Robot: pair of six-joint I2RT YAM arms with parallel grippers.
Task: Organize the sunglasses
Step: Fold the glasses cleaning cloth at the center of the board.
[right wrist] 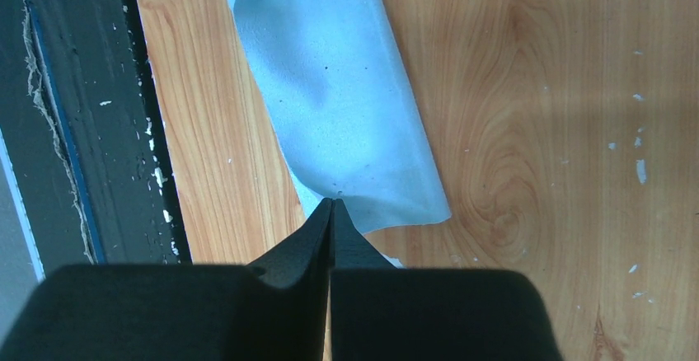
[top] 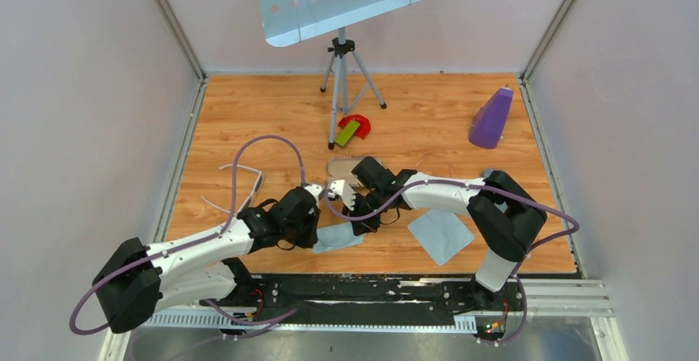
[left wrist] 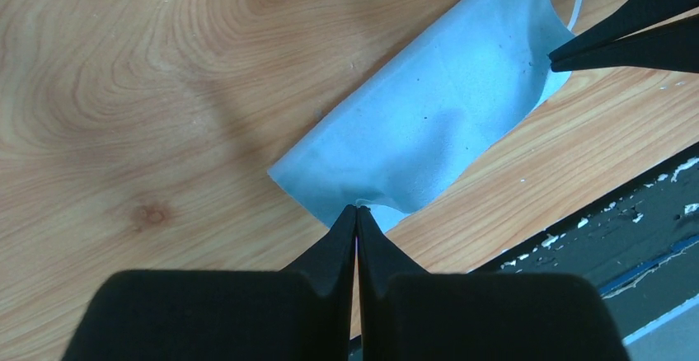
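Table (top: pixel 247 114): wood-grain top.
Cloth (left wrist: pixel 437 105): blue-grey, bowed, spanning gap between both arms.
Left gripper (left wrist: pixel 356 213): jaws closed, pinching one cloth edge.
Right gripper (right wrist: pixel 331 204): jaws closed, pinching opposite edge.
Step, as judged: folding cloth. Bring ends together evenly, avoid slip at thin pinch.
Sunglasses (top: pixel 246 181): on table left of left gripper, well apart, untouched. Thin, near-transparent frame, slender arms apparently unfolded.
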